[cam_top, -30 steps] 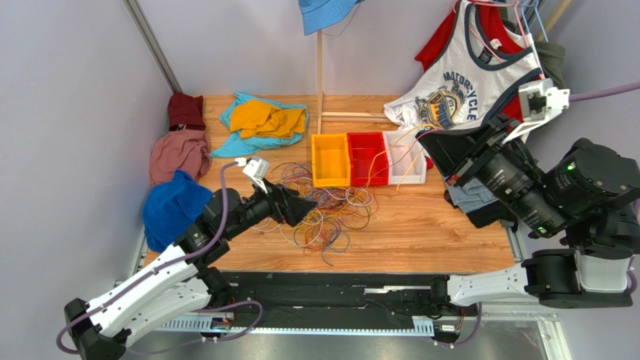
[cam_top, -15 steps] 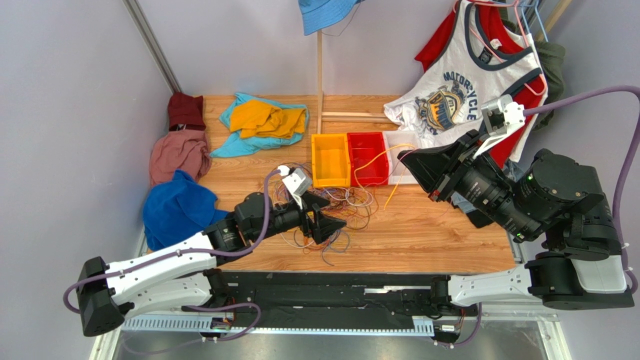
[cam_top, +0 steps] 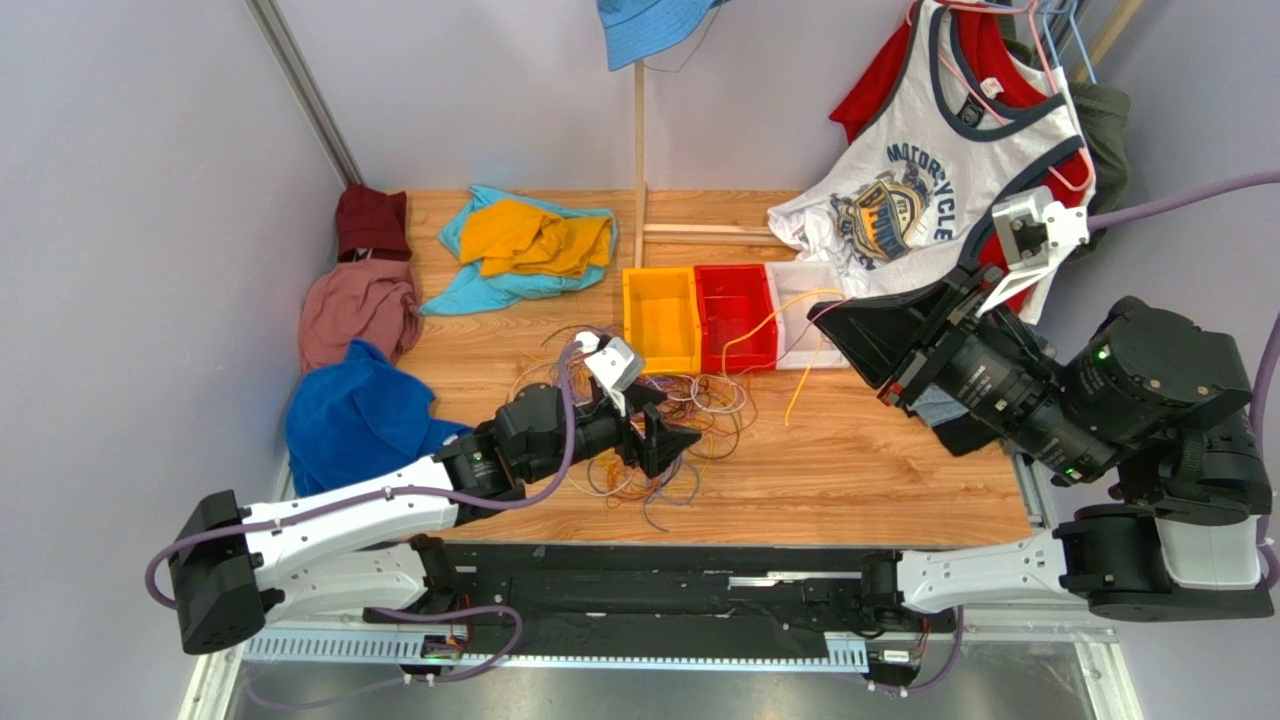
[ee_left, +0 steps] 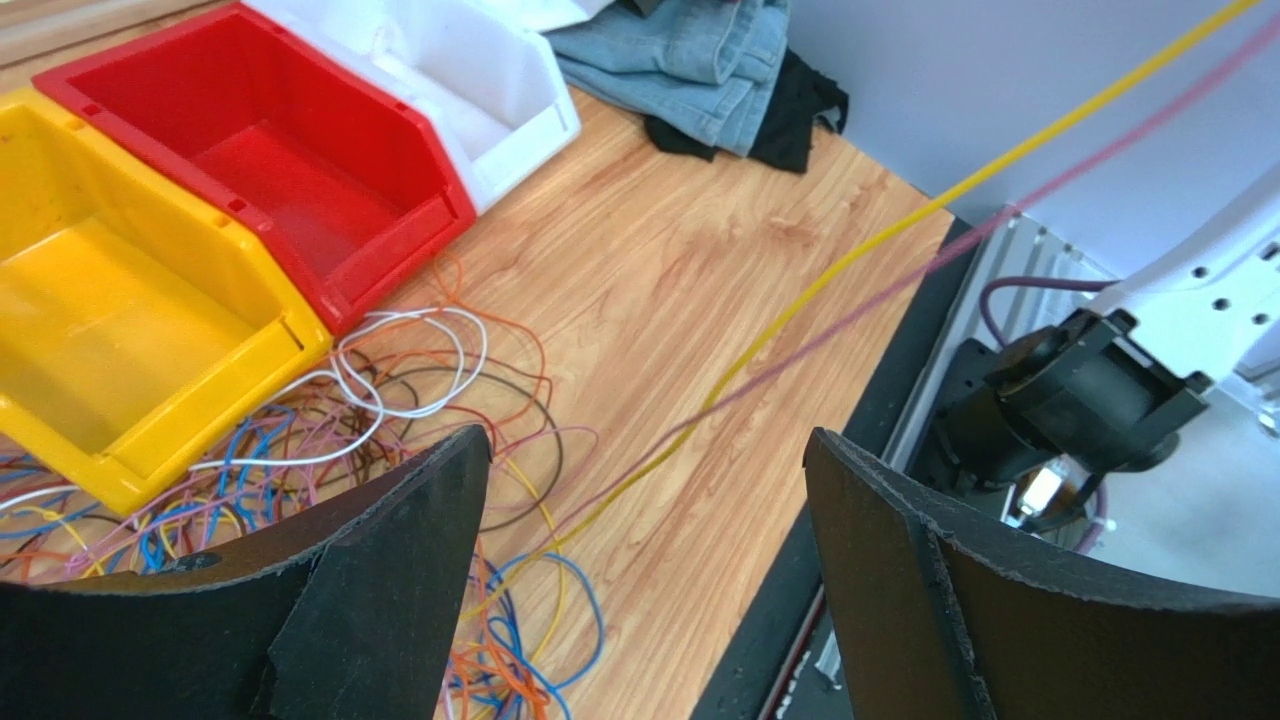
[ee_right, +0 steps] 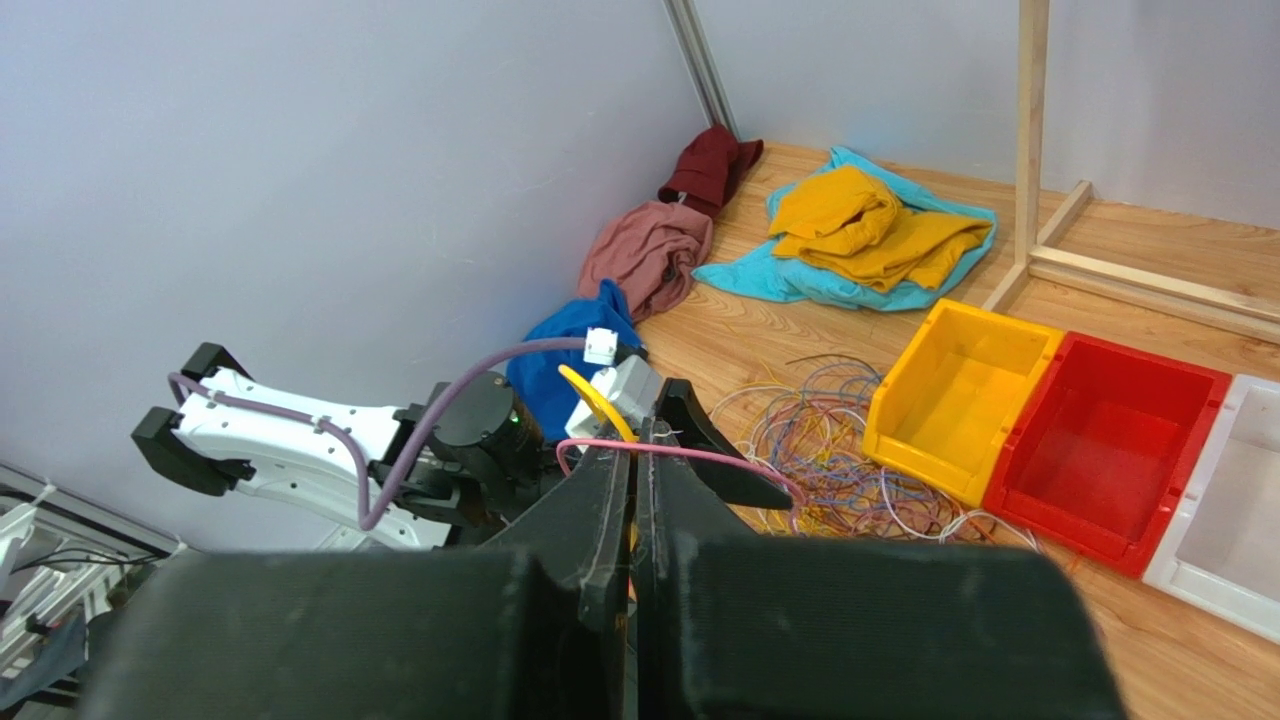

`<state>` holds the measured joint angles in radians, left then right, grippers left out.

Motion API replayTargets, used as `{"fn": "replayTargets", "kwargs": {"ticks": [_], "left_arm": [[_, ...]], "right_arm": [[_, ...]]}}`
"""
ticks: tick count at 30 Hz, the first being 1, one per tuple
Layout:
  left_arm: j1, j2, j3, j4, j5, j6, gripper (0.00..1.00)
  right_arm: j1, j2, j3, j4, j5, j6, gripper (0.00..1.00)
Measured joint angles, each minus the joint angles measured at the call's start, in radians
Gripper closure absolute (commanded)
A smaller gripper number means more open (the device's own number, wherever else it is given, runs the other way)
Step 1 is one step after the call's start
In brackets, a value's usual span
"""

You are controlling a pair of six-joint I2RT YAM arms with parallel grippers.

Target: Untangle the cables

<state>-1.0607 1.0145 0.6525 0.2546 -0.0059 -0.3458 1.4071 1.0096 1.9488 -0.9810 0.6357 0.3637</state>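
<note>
Cables (cam_top: pixel 661 428): a loose heap on the wooden table (cam_top: pixel 902 465), just in front of the yellow bin (cam_top: pixel 661 320) and red bin (cam_top: pixel 733 315). Left gripper (ee_left: pixel 646 450) hangs over the heap, jaws spread, nothing between them. Right gripper (ee_right: pixel 631 458) is raised well apart, clenched on a yellow strand (ee_right: pixel 591 402) and a pink strand (ee_right: pixel 706 452) running back toward the heap. Recommendation: pin the heap where those strands leave it, then draw them out slowly. Their crossings inside the heap cannot be made out.
</note>
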Motion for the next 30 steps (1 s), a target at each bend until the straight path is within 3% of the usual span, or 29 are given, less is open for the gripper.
{"fn": "replayTargets", "kwargs": {"ticks": [8, 11, 13, 14, 16, 20, 23, 24, 27, 30], "left_arm": [[0.000, 0.103, -0.006, 0.027, -0.030, 0.016, 0.18], [0.000, 0.139, -0.009, 0.036, -0.035, 0.018, 0.30], [0.000, 0.157, -0.009, 0.042, -0.040, 0.022, 0.53], [0.000, 0.164, -0.009, 0.047, -0.041, 0.024, 0.75], [0.000, 0.174, -0.009, 0.052, -0.044, 0.035, 0.98], [0.000, 0.168, -0.009, 0.043, -0.053, 0.049, 1.00], [0.000, 0.084, -0.009, -0.031, -0.074, 0.049, 1.00], [0.000, 0.043, -0.007, -0.054, -0.085, 0.047, 1.00], [0.000, -0.100, 0.050, -0.188, -0.134, 0.045, 1.00], [0.000, -0.203, 0.208, -0.324, -0.179, 0.045, 1.00]], "right_arm": [[0.000, -0.027, 0.016, -0.005, -0.008, 0.003, 1.00], [0.000, -0.032, 0.016, -0.010, -0.009, 0.003, 1.00], [0.000, -0.034, 0.016, -0.010, -0.009, 0.003, 1.00], [0.000, -0.034, 0.016, -0.011, -0.009, 0.003, 1.00], [0.000, -0.037, 0.016, -0.013, -0.009, 0.003, 1.00], [0.000, -0.057, 0.002, -0.016, -0.004, 0.003, 1.00], [0.000, -0.109, -0.073, -0.006, 0.011, 0.004, 0.80], [0.000, -0.134, -0.114, 0.000, 0.020, 0.006, 0.66], [0.000, -0.204, -0.253, 0.019, 0.038, 0.021, 0.55], [0.000, -0.281, -0.444, 0.044, 0.051, 0.051, 0.43]]}}
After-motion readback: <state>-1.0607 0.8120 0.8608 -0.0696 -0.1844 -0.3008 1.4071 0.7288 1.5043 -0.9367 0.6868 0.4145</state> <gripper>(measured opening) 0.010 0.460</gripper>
